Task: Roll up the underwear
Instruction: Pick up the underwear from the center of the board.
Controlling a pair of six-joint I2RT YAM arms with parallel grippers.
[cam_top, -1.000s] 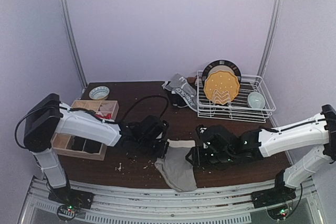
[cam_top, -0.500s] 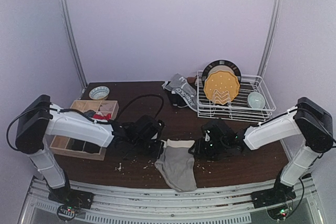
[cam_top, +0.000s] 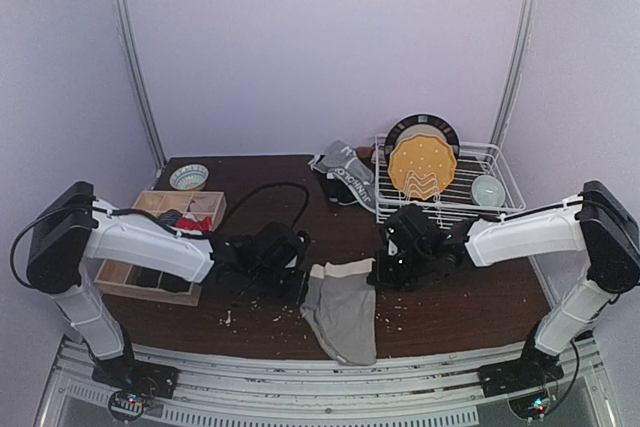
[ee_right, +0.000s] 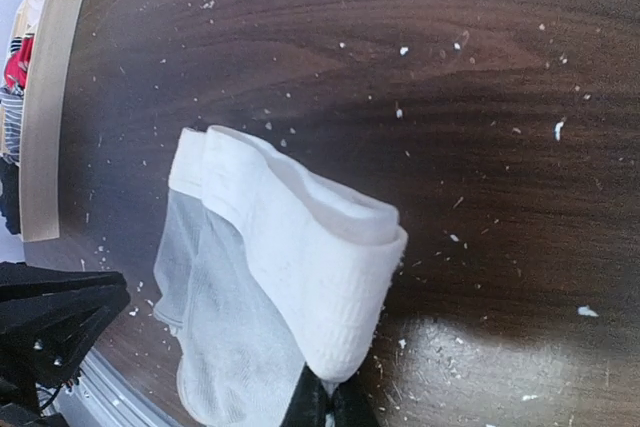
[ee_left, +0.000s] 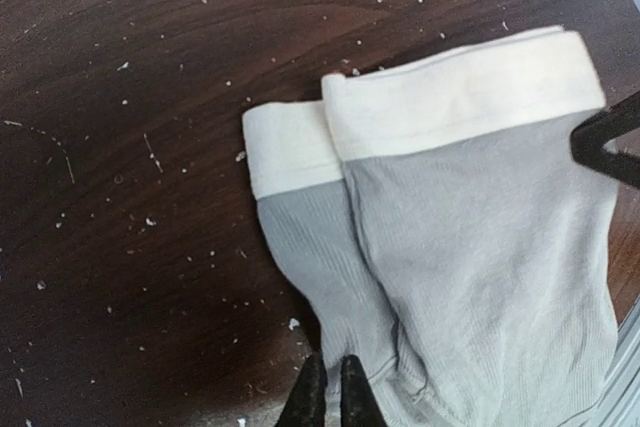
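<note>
Two arms meet over the underwear (cam_top: 340, 312) in the view from above. It lies low in the middle of the picture, at the near edge of the brown bench (cam_top: 480, 297), with its white band at the top. My left gripper (cam_top: 302, 285) touches its left side. My right gripper (cam_top: 379, 271) touches the right end of the band. A heap of other briefs (cam_top: 343, 175) sits higher up, just beside a wire rack (cam_top: 450, 209).

From the left wrist, I see the underwear folded over, filling the right half. The left gripper's jaws, at the bottom, are squeezed narrow on the grey edge.

From the right wrist, the right gripper's jaws, at the bottom, are closed tight on a corner of the white band. A wooden box (ee_right: 45, 97) shows at the upper left.
</note>
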